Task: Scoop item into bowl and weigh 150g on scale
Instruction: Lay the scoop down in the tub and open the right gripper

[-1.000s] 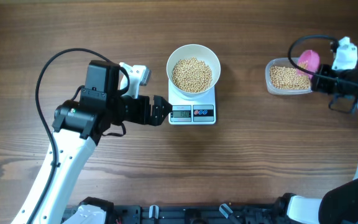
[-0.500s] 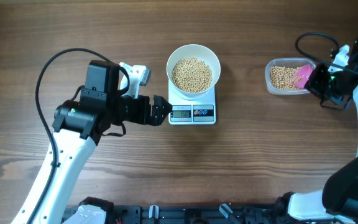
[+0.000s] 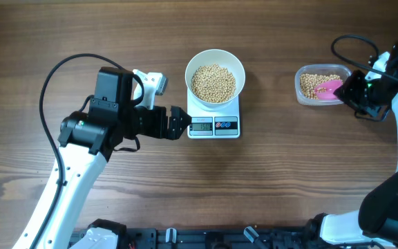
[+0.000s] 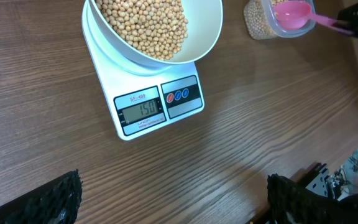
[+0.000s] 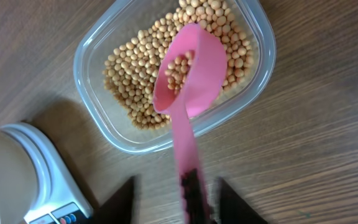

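pink scoop (image 5: 190, 70) has dropped onto beans (image 5: 128, 84) inside the clear tub (image 5: 135, 144).

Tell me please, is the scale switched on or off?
On. The scale has a display showing dark digits, reading 150, with the bowl of beans on it.

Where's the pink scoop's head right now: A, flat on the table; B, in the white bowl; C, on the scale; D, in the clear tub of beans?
D: the pink scoop rests with its head on the beans inside the clear tub.
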Robot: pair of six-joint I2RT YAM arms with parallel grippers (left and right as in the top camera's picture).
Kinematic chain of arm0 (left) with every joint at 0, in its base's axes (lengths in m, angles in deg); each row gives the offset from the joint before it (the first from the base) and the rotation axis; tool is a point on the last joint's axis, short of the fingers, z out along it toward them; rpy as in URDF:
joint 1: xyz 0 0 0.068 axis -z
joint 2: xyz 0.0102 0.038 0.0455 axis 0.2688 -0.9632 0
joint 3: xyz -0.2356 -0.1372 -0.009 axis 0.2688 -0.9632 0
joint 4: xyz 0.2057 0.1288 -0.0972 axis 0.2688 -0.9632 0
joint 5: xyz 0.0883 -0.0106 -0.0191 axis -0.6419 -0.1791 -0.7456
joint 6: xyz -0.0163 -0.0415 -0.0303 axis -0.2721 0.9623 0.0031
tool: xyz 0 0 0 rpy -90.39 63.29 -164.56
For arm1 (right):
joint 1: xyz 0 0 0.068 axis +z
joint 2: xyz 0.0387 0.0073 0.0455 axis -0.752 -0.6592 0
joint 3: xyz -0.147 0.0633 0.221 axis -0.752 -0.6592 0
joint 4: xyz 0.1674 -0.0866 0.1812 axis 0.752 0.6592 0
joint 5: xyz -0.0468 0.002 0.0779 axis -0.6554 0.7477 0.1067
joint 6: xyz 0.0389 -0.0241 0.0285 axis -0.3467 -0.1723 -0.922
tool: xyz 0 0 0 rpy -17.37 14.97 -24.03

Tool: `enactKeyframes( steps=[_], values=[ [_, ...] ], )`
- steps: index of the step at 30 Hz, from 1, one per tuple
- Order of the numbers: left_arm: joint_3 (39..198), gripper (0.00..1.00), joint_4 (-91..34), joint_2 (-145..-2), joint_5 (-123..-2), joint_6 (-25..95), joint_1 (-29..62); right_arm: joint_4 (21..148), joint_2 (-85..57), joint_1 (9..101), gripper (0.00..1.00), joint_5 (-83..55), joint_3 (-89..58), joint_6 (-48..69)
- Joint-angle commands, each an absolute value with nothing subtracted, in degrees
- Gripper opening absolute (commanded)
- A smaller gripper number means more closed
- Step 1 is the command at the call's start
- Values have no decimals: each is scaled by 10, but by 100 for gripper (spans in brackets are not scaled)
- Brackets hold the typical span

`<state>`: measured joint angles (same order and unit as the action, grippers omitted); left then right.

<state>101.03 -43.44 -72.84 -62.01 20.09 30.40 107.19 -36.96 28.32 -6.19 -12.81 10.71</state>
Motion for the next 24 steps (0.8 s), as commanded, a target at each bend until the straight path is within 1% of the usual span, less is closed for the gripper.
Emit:
enactKeyframes(
  steps=[1,2,3,8,17,24],
  values=[
    [1022,100,-433,-728,-622,200,300,1071,-375,283,71,-66,-133,108],
    [1022,100,-433,-728,-622,200,300,1071,-375,283,88,-66,-132,108],
    [1022,100,-433,-728,-622,200,300,1072,-374,283,99,-66,-132,108],
    [1022,100,-433,-728,-622,200,300,1075,-344,282,100,-66,-131,109],
    [1022,100,-433,-728,-622,200,300,1096,-210,282,100,-66,-131,108],
    [1022,100,-433,-728,-622,200,300,1097,-199,282,100,-66,-131,109]
  ],
)
